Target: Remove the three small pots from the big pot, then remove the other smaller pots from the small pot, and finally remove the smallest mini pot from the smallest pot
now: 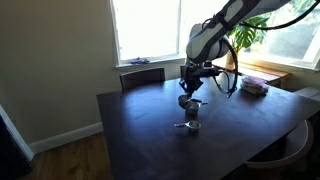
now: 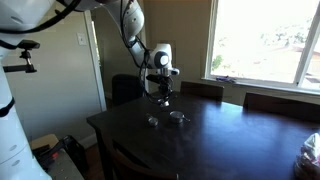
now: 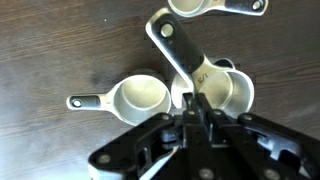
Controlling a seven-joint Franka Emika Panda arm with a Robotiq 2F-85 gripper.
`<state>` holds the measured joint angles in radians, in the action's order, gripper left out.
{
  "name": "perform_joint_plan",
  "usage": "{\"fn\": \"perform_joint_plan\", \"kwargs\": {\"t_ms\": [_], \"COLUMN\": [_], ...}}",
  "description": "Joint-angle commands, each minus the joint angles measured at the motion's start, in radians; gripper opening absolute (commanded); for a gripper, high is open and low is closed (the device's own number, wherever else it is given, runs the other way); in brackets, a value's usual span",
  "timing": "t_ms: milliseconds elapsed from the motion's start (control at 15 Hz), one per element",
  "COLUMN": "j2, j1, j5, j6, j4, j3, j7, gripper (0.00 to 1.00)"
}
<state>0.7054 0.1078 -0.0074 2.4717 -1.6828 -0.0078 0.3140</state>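
Table (image 1: 140, 140): dark wood; it filled the lower half of both exterior views and the whole background of the wrist view.
Arm (image 1: 215, 35): pale; it reached down from the upper right in an exterior view, and from the upper left in an exterior view (image 2: 130, 25).
Chair (image 1: 142, 76): stood at the far table edge, left of centre, under the window.
Pink stack (image 1: 252, 87): lay on the table at the right of the frame, well apart from the pots.
Gripper (image 3: 196, 103): rose from the bottom edge of the wrist view, its jaws clenched together at the near rim of the big pot (image 3: 232, 92). Metal was pinched between them.
Big pot: shiny, right of centre in the wrist view and partly hidden by the gripper. Its wide handle ran toward the upper left.
Small pot (image 3: 140, 95): sat upright on the table left of centre, just beside the big pot, with its handle pointing left.
Third pot (image 3: 215, 7): cut off by the top edge of the wrist view.
Pots (image 2: 177, 117): in the exterior views the pots not held showed as small metal cups on the table below the gripper.
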Motion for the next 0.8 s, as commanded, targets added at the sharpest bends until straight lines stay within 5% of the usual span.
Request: {"fn": "perform_joint_plan", "kwargs": {"t_ms": [0,733], "j2": [-0.024,0.079], "j1": [0.005,0.003], "j5": [0.034,0.059], "j6": [0.055,0.102], "j4": [-0.062,-0.025], "j3": [0.030,0.058], "j7": [-0.039,-0.088], "gripper": [0.05,0.05]}}
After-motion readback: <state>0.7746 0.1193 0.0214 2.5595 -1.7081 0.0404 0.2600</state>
